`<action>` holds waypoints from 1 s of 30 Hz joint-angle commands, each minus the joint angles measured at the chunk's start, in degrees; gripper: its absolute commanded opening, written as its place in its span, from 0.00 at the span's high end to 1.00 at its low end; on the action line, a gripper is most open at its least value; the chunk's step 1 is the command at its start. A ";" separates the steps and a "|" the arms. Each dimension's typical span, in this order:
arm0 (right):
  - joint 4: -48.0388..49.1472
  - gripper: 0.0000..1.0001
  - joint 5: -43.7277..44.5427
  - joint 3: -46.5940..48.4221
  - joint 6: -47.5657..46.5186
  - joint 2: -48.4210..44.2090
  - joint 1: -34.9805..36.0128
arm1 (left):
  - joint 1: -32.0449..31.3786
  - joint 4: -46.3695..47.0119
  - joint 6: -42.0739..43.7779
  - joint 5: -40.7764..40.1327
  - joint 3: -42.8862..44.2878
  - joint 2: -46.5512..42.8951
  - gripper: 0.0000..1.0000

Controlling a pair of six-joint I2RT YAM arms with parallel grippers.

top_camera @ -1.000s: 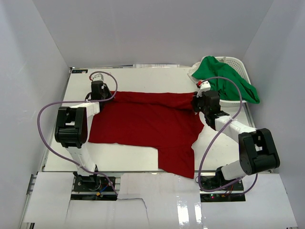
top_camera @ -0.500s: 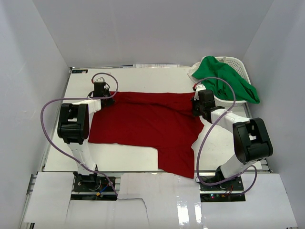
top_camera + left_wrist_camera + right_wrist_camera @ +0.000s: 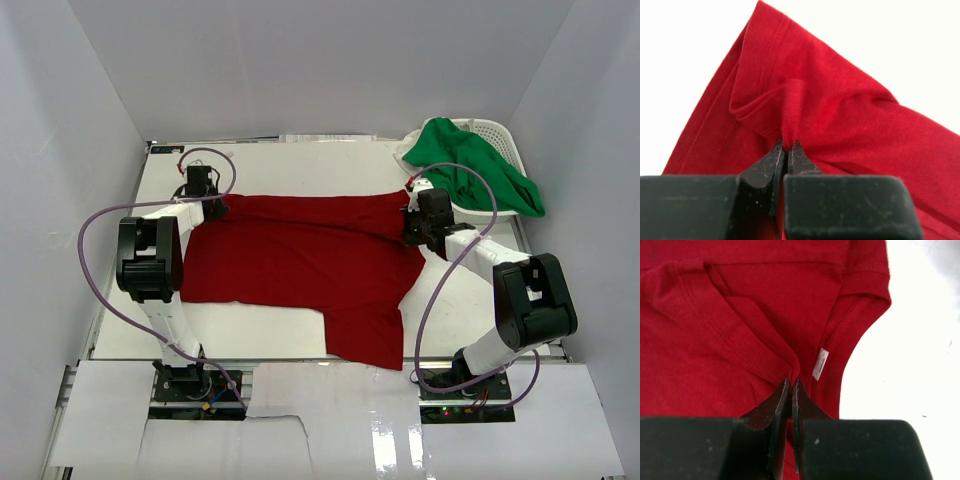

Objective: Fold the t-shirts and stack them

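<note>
Soft, floppy deep red cloth t-shirt (image 3: pixel 300 250) lies spread on the white table (image 3: pixel 300 170). I'd grab hems: the left gripper (image 3: pixel 788 150) pinches its 10 o'clock corner, the right gripper (image 3: pixel 791 387) its 2 o'clock corner.

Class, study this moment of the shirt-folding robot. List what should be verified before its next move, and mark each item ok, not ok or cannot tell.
1. Left gripper clamped on the red t-shirt: ok, cloth bunches between shut fingers.
2. Right gripper clamped on it beside the white label: ok.
3. Far edge drawn straight between both grippers: ok.
4. Outline squared for folding: not ok, one part juts toward the near edge of the table.
5. That part fully on the table: cannot tell.
6. Green t-shirt off the red one, on the basket: ok.
</note>
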 commanded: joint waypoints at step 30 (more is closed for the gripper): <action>-7.45 0.41 -2.51 1.21 0.19 -0.44 2.78 | 0.40 -6.15 0.78 -4.81 3.70 -2.26 0.54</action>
